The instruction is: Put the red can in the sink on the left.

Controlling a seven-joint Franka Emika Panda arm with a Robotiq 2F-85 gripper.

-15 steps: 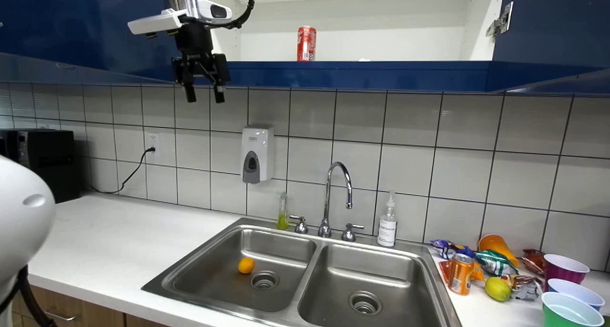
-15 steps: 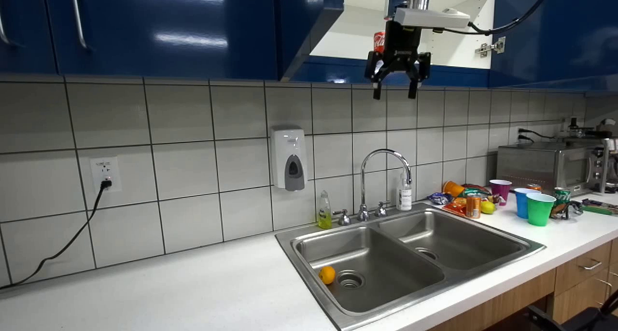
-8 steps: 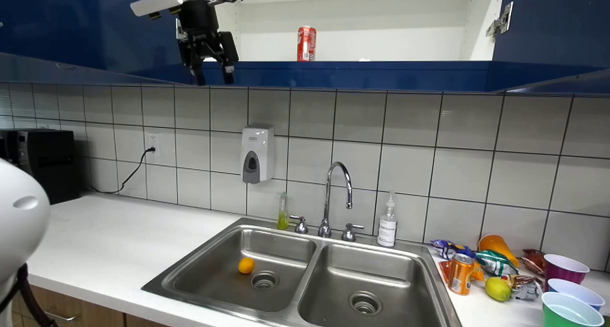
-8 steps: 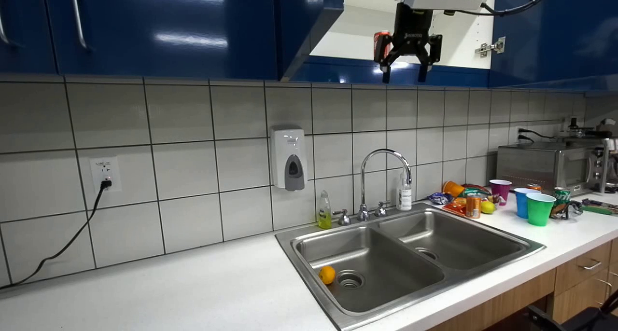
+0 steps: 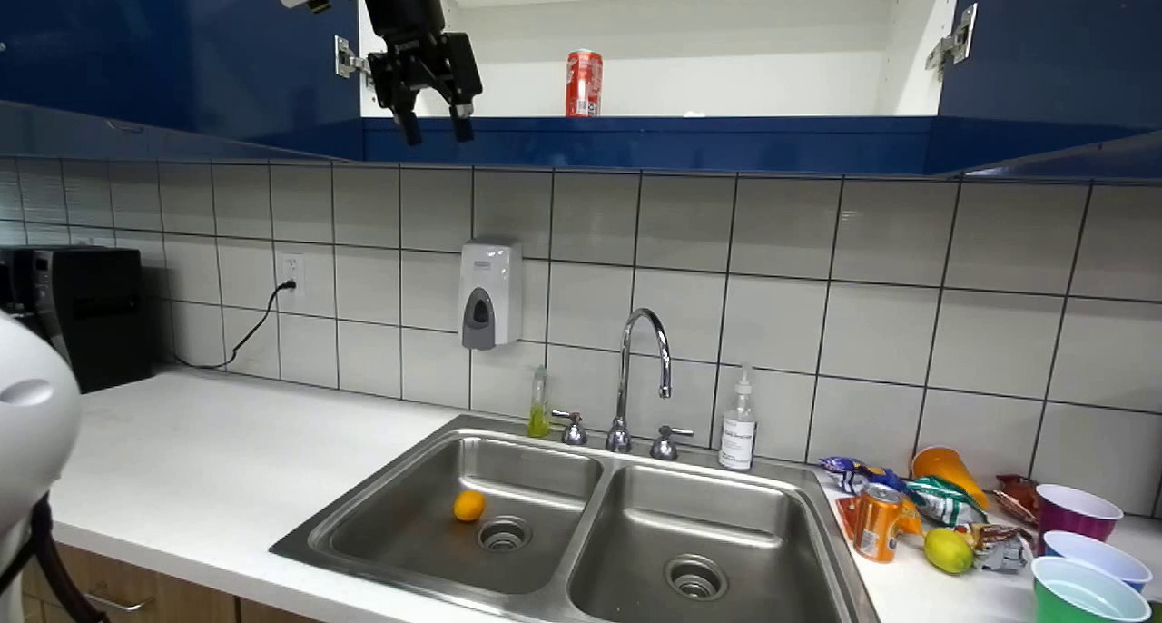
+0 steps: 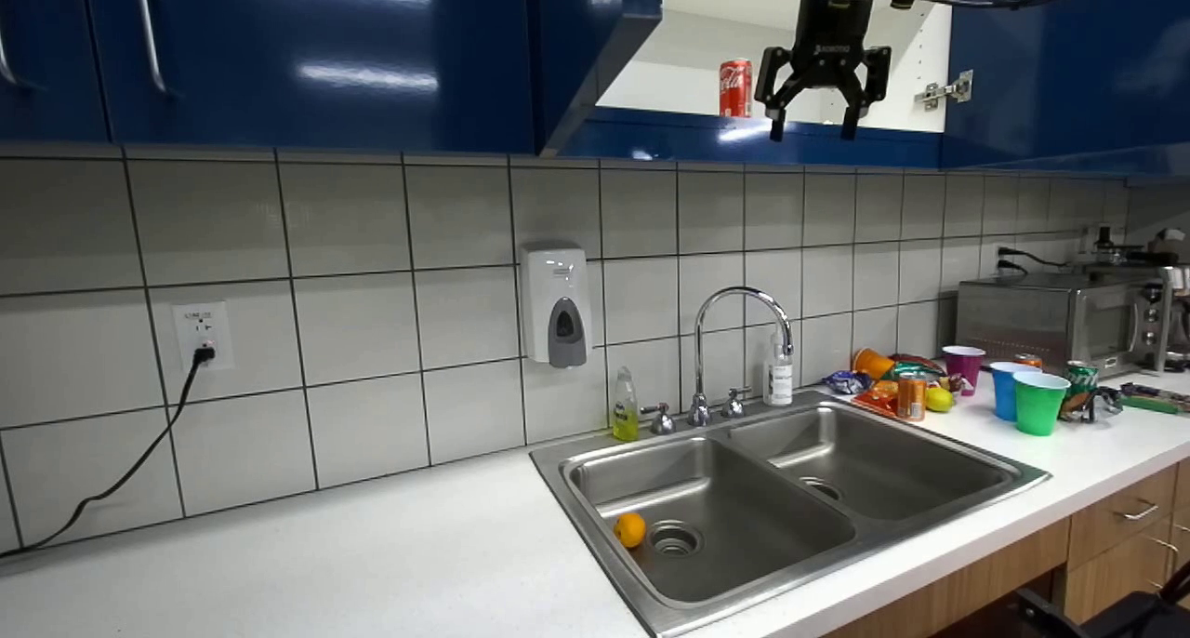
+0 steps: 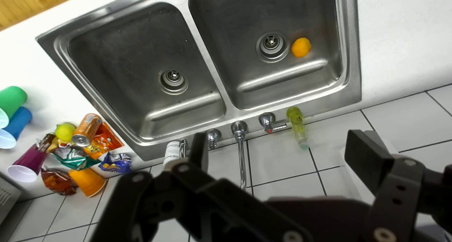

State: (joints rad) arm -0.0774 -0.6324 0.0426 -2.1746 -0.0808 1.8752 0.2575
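Holding nothing, pincer (image 6: 813, 129) spread. Red can (image 6: 735, 89) upright in cabinet (image 6: 688, 43), pincer's 9 o'clock in exterior view. Looks unstarted: grasp, carry, release into left sink (image 6: 744, 536), 6 o'clock, remain.

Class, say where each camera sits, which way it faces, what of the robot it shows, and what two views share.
An exterior view: before the counter, facing the wall, angled toward the black box; shows gripper and arm.
An exterior view: before the counter, facing the wall, angled toward the green cup; shows mainly the gripper.
Wrist view: on the arm, facing down at both sinks; shows fingers.
Both exterior views share the red can.
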